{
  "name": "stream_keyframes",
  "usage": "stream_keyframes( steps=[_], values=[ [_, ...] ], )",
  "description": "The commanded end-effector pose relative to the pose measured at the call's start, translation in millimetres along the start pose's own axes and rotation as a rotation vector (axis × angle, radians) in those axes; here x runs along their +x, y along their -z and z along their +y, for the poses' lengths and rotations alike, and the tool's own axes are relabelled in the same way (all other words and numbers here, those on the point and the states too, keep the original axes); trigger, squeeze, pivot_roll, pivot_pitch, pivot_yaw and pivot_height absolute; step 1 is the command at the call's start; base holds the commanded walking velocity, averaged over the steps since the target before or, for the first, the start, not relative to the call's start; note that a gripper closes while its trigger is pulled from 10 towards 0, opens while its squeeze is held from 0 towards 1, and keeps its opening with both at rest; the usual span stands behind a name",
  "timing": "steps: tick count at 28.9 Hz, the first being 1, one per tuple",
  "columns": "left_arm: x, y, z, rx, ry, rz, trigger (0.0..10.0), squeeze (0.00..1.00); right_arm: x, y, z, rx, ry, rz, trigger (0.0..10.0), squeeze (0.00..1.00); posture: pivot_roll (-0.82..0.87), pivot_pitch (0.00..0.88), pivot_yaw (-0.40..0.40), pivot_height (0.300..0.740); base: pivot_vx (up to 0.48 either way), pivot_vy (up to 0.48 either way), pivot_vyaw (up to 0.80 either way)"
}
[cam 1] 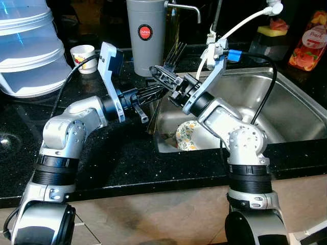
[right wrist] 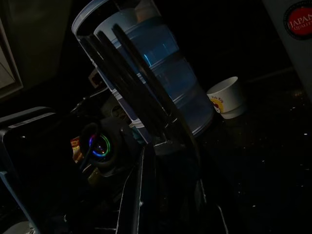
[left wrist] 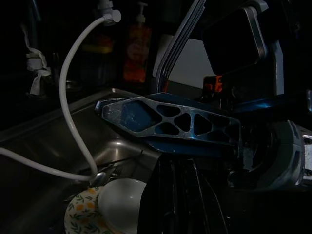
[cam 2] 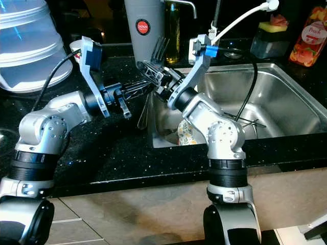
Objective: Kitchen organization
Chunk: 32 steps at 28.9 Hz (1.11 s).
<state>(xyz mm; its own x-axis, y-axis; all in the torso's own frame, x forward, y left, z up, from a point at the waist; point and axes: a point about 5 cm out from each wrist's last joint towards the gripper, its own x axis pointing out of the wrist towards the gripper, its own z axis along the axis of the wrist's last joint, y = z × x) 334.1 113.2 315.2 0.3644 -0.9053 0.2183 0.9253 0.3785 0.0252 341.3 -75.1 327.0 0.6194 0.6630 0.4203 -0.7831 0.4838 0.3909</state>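
Both grippers meet above the far-left corner of the stainless steel sink (cam 1: 286, 102), over the edge of the black speckled countertop (cam 1: 122, 163), which looks like a hand-to-hand transfer of a dark metal fork (cam 1: 175, 53). The fork stands tines up between them, its handle hanging down toward the sink edge. The right gripper (cam 1: 164, 76) appears closed narrowly on the fork's stem. The left gripper (cam 1: 156, 92) reaches in just below; whether it also grips, I cannot tell. A floral-patterned plate (cam 1: 186, 137) with a white bowl (left wrist: 119, 204) lies in the sink below.
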Motion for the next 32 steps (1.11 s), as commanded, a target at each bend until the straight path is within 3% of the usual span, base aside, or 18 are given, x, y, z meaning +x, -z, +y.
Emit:
stream_keyframes(
  steps=[1,3,4,5,8,9,12,13,14,20,21,24,30,32],
  values=[
    [-3.6,-2,1.6,0.027,-0.013,0.007,0.0,0.0,-0.6,-8,-3.6,-0.012,0.033,-0.041,0.0,0.0,0.05,0.129,0.048,0.74,0.0,0.0,0.0],
    [-3.6,-2,2.1,0.03,-0.018,0.006,0.0,0.0,-0.6,-8,-3.9,-0.013,0.035,-0.043,0.0,0.0,0.05,0.129,0.048,0.74,0.0,0.0,0.0],
    [-3.5,-4,9.5,0.056,-0.095,-0.004,4.5,0.27,-0.8,-13,-6.8,-0.022,0.054,-0.064,0.0,0.0,0.05,0.13,0.047,0.74,0.0,0.0,0.0],
    [-3.7,-6,16.4,0.066,-0.165,-0.022,10.0,1.0,-1.3,-17,-10.2,-0.038,0.078,-0.088,0.0,0.0,0.05,0.13,0.047,0.74,0.0,0.0,0.0],
    [-5.1,-10,24.7,0.078,-0.244,-0.051,10.0,1.0,-2.8,-26,-17.7,-0.098,0.138,-0.119,0.0,0.0,0.05,0.131,0.046,0.74,0.0,0.0,0.0],
    [-8.1,-14,29.3,0.1,-0.289,-0.065,10.0,1.0,-6.7,-36,-29.3,-0.161,0.218,-0.156,0.0,0.0,0.05,0.13,0.045,0.74,0.0,0.0,0.0],
    [-10.4,-15,32.4,0.114,-0.324,-0.067,10.0,1.0,-9.5,-42,-36.0,-0.183,0.256,-0.168,0.0,0.0,0.05,0.131,0.044,0.74,0.0,0.0,0.0],
    [-11.5,-15,33.1,0.107,-0.329,-0.067,10.0,0.78,-11.1,-43,-38.7,-0.207,0.276,-0.168,0.0,0.0,0.05,0.131,0.044,0.74,0.0,0.0,0.0],
    [-12.8,-14,33.6,0.106,-0.334,-0.063,10.0,0.0,-12.5,-44,-41.4,-0.24,0.292,-0.161,0.0,0.0,0.05,0.132,0.044,0.74,0.0,0.0,0.0],
    [-12.2,-9,29.6,0.095,-0.302,-0.058,10.0,0.0,-15.9,-42,-52.0,-0.345,0.363,-0.15,0.0,0.0,0.05,0.133,0.042,0.74,0.0,0.0,0.0],
    [-8.9,-4,24.6,0.102,-0.252,-0.029,10.0,0.0,-17.6,-37,-59.5,-0.454,0.413,-0.132,0.0,0.0,0.05,0.133,0.04,0.74,0.0,0.0,0.0],
    [-3.3,12,10.7,0.147,-0.137,0.089,10.0,0.0,-20.0,-24,-68.0,-0.603,0.448,-0.059,0.0,0.0,0.05,0.133,0.038,0.74,0.0,0.0,0.0],
    [2.6,34,-12.5,0.156,0.025,0.218,10.0,0.0,-23.6,-1,-74.0,-0.656,0.451,0.016,0.0,0.0,0.05,0.131,0.036,0.74,0.0,0.0,0.0],
    [2.6,34,-12.5,0.156,0.025,0.218,10.0,0.0,-23.6,-1,-74.0,-0.656,0.451,0.016,0.0,0.0,0.05,0.131,0.036,0.74,0.0,0.0,0.0]
  ],
)
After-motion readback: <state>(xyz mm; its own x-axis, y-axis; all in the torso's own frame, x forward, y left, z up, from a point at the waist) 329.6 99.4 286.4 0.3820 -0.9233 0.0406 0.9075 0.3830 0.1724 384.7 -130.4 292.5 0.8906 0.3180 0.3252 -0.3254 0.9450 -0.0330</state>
